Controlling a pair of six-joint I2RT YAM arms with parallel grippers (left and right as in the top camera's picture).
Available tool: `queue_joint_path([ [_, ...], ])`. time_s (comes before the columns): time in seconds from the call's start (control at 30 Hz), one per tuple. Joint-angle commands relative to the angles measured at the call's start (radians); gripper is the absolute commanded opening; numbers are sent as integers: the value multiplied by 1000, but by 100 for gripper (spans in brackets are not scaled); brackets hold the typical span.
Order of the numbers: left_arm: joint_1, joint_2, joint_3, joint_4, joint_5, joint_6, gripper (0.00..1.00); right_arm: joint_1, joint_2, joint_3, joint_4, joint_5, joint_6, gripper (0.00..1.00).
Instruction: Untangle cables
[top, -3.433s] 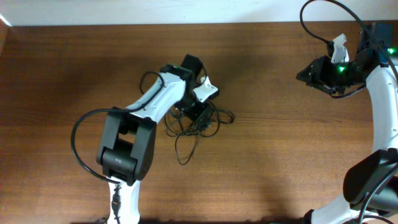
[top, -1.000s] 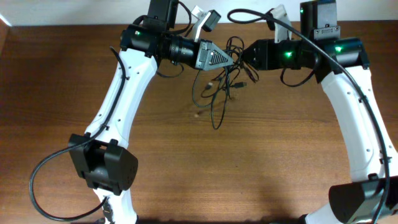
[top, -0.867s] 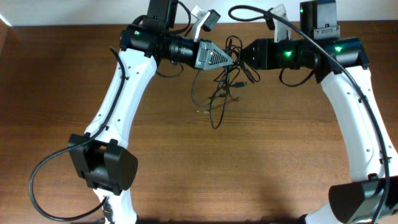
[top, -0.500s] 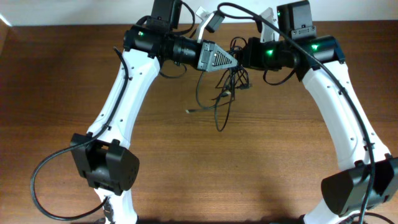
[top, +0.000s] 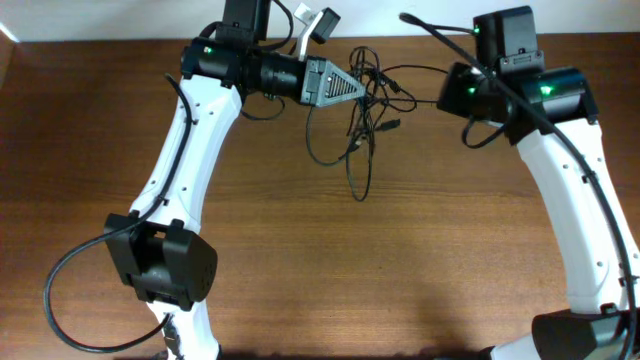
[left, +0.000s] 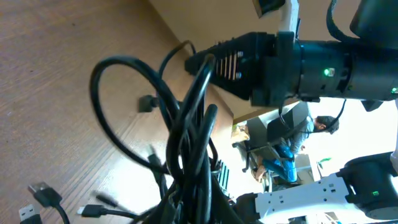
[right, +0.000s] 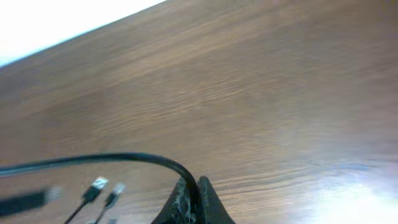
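The cables (top: 362, 110) are a tangle of thin black cords hanging in the air above the wooden table (top: 300, 270), with loops trailing down and small plug ends. My left gripper (top: 356, 88) is shut on the bundle at its top. In the left wrist view the thick knot (left: 186, 143) fills the middle, and the jaws (left: 199, 214) are hidden under it. My right gripper (top: 446, 98) is to the right, shut on a single strand that stretches across from the tangle. In the right wrist view its jaws (right: 190, 194) pinch this black cord (right: 93, 160).
Two silver-tipped plug ends (right: 99, 186) hang blurred at the lower left of the right wrist view. More plugs (left: 43, 196) dangle in the left wrist view. The table's far edge runs close behind both grippers. The right arm (left: 292, 62) shows in the left wrist view.
My right gripper has pulled away to the right with one strand, widening the gap to the left gripper. The left gripper has shifted slightly left. The tangle has spread out.
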Motion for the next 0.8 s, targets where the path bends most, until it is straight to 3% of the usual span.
queue_joint_path([
  [0.0,55,-23,14,-3,-5,-3,8,-130,-44,4,-43,246,27,4],
  [0.23,55,-23,14,-4,-116,-3,6,-363,-54,4,-121,80,19,4],
  [0.33,54,-23,14,-11,-188,-3,5,-377,-53,4,-113,-111,-129,4],
  [0.47,60,-23,14,-11,-312,-3,4,-257,-52,4,-116,-341,-276,4],
  [0.57,114,-23,14,-11,-401,-3,5,-74,-52,50,-118,-551,-434,4],
  [0.77,138,-23,14,-47,-401,-2,8,-19,-39,147,-164,-514,-393,4],
])
